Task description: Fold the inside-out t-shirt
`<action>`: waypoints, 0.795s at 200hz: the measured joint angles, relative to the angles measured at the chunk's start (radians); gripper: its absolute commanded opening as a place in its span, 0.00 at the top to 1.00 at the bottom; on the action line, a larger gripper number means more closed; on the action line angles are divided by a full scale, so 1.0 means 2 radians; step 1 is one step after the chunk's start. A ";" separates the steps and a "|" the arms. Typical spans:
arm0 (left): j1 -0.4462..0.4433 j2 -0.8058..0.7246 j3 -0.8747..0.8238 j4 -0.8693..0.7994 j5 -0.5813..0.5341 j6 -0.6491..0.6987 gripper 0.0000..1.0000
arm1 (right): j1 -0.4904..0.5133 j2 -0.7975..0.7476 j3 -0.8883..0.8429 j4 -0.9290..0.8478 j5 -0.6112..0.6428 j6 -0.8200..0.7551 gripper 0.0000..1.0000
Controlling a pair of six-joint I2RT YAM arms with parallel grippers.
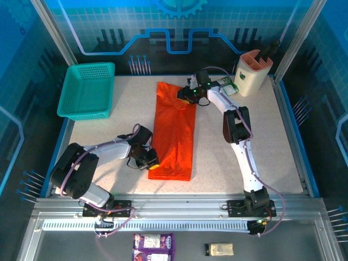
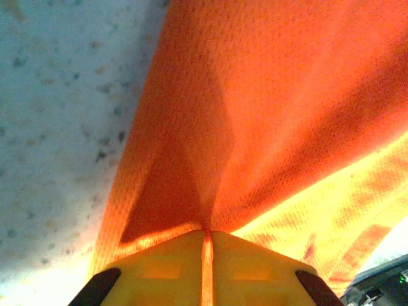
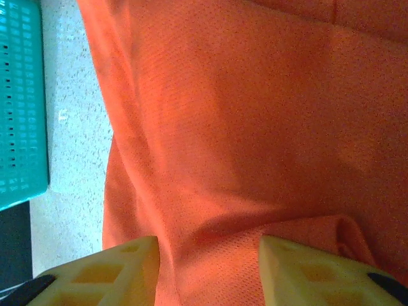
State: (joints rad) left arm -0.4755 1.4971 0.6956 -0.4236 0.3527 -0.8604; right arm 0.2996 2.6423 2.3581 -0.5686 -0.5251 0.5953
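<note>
The inside-out t-shirt (image 1: 174, 130) is bright orange and lies as a long narrow strip down the middle of the table. My left gripper (image 1: 149, 161) is at its near left edge, shut on a pinch of cloth. In the left wrist view the t-shirt (image 2: 268, 95) rises in a tent from the closed left gripper (image 2: 207, 233). My right gripper (image 1: 185, 95) sits on the far right part of the strip. In the right wrist view the right gripper (image 3: 209, 255) is open, its jaws apart, with a low ridge of the t-shirt (image 3: 255, 115) bulging between them.
A teal mesh basket (image 1: 87, 89) stands at the far left, its edge also in the right wrist view (image 3: 22, 95). A cream holder (image 1: 253, 73) with a green packet (image 1: 229, 85) beside it stands at the far right. Two small packets (image 1: 154, 242) (image 1: 220, 249) lie below the table's front rail.
</note>
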 measured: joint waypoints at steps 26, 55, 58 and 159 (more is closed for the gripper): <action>0.000 -0.035 0.005 -0.023 -0.017 -0.003 0.88 | 0.004 -0.076 -0.081 -0.021 0.000 -0.016 0.55; 0.000 -0.061 0.024 -0.058 -0.048 0.003 0.88 | 0.018 -0.228 -0.229 -0.026 0.001 -0.024 0.58; 0.000 -0.063 0.025 -0.061 -0.050 0.004 0.88 | 0.020 -0.244 -0.245 -0.026 0.001 -0.024 0.58; 0.065 -0.073 0.027 -0.069 -0.061 0.052 0.86 | 0.251 -0.561 -0.771 0.100 0.028 0.128 0.61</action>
State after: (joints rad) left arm -0.3458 1.3506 0.7498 -0.5625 0.2310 -0.7559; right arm 0.8013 1.5211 0.8165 -0.3687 -0.4698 0.8516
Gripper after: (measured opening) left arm 0.143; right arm 0.389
